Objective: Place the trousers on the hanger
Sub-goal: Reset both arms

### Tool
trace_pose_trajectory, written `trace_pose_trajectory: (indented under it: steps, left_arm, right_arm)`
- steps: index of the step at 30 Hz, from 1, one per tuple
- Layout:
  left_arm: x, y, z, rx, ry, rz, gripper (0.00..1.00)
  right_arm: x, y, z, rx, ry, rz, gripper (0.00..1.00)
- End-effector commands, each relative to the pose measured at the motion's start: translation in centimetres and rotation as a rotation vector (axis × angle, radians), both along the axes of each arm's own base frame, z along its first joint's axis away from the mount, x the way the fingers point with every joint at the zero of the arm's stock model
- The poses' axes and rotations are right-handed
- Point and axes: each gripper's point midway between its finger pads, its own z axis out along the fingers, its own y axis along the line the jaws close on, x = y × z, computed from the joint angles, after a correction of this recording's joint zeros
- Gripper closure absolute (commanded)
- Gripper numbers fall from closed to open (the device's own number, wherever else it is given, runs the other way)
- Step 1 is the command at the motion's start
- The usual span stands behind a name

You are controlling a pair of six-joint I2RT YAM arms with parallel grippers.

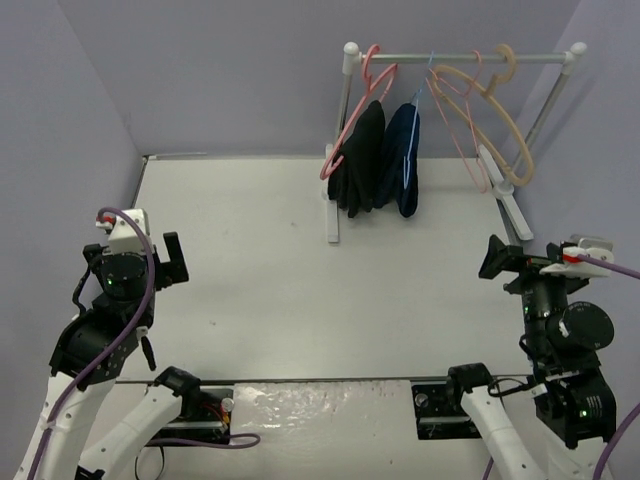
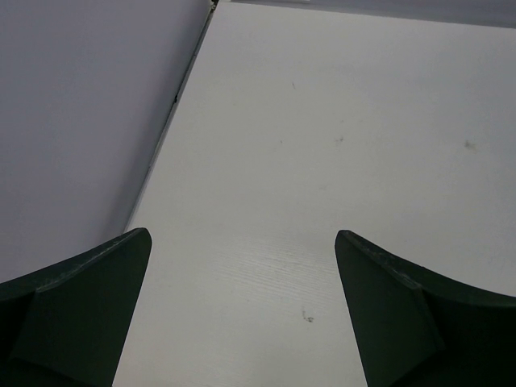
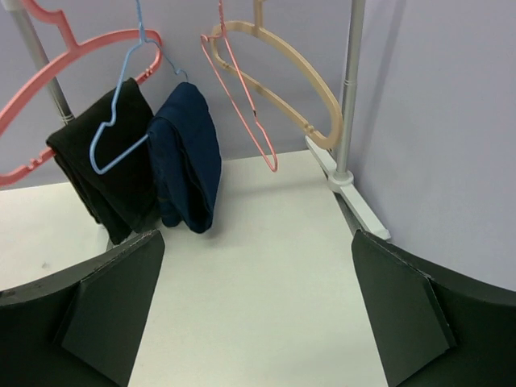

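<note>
The dark navy trousers [image 1: 404, 160] hang folded over the thin light-blue hanger [image 1: 413, 140], whose hook is on the rack's rail. In the right wrist view the trousers [image 3: 190, 157] drape over the hanger [image 3: 121, 121] next to a black garment. My left gripper [image 1: 170, 262] is open and empty at the table's left side; its view shows bare table between the fingers [image 2: 242, 314]. My right gripper [image 1: 495, 256] is open and empty at the right side, facing the rack [image 3: 258, 314].
A white clothes rack [image 1: 455, 57] stands at the back. A black garment [image 1: 362, 160] hangs on a pink hanger [image 1: 350, 110]. Another pink hanger [image 1: 462, 125] and a beige hanger [image 1: 500, 115] hang at the right. Walls close off both sides.
</note>
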Motion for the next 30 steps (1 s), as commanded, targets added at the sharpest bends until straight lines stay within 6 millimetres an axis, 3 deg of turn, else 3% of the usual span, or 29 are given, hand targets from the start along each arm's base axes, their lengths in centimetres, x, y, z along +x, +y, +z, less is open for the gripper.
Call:
trace_pose_trajectory:
  steps: [1, 8, 17, 25, 30]
  left_arm:
    - [-0.6, 1.2, 0.4, 0.012, -0.071, 0.042, 0.03]
    - [-1.0, 1.2, -2.4, 0.019, -0.017, 0.039, 0.03]
    - [-0.5, 0.8, -2.8, 0.005, 0.004, 0.042, 0.03]
    - [1.0, 0.0, -1.8, -0.01, -0.002, 0.032, 0.03]
    - [1.6, -0.7, -2.3, -0.036, 0.015, 0.026, 0.03]
  right_arm:
    - [-0.8, -0.8, -0.4, -0.001, 0.014, -0.042, 0.0]
    - [-1.9, -1.0, -1.0, 0.021, 0.008, -0.04, 0.0]
    - [-2.1, 0.3, -2.0, 0.079, 0.008, 0.029, 0.0]
    - [-2.6, 0.4, -1.3, 0.074, -0.007, 0.053, 0.0]
    - [-2.6, 0.8, -1.2, 0.084, -0.003, 0.075, 0.0]
